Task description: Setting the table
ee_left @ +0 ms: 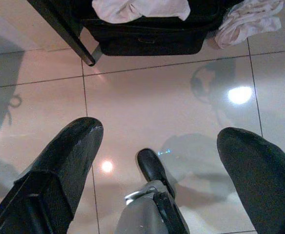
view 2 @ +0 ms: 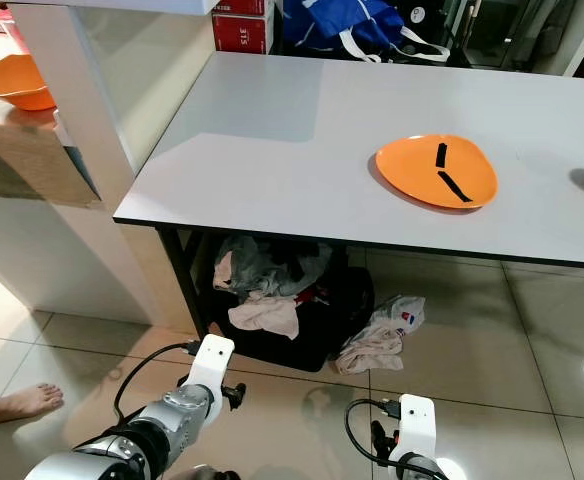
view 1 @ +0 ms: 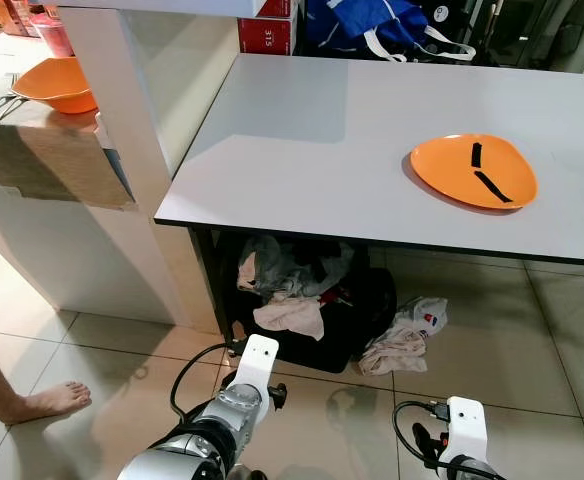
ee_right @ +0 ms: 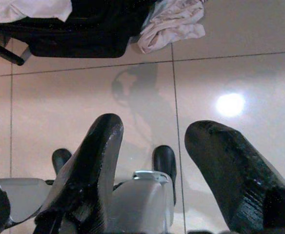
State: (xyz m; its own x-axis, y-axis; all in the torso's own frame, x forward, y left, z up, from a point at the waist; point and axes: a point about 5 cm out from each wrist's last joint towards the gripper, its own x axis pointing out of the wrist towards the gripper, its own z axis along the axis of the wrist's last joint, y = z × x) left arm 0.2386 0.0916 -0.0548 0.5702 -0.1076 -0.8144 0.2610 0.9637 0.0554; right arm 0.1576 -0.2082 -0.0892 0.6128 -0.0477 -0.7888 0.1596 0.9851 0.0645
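Observation:
An orange plate (view 1: 473, 170) with two black strips on it lies on the grey table (view 1: 332, 130), toward its right side. An orange bowl (view 1: 59, 84) rests on the white counter at the far left. Both arms hang low over the tiled floor, well short of the table. My left gripper (ee_left: 157, 146) is open, its black fingers (ee_left: 69, 156) spread over the floor tiles. My right gripper (ee_right: 154, 136) is open too, with nothing between its fingers (ee_right: 93, 156).
Under the table stands a black suitcase (view 1: 302, 320) stuffed with clothes, and a crumpled cloth (view 1: 402, 340) lies on the floor beside it. A person's bare foot (view 1: 47, 400) is at the lower left. A blue bag (view 1: 372, 25) and red boxes (view 1: 268, 36) sit behind the table.

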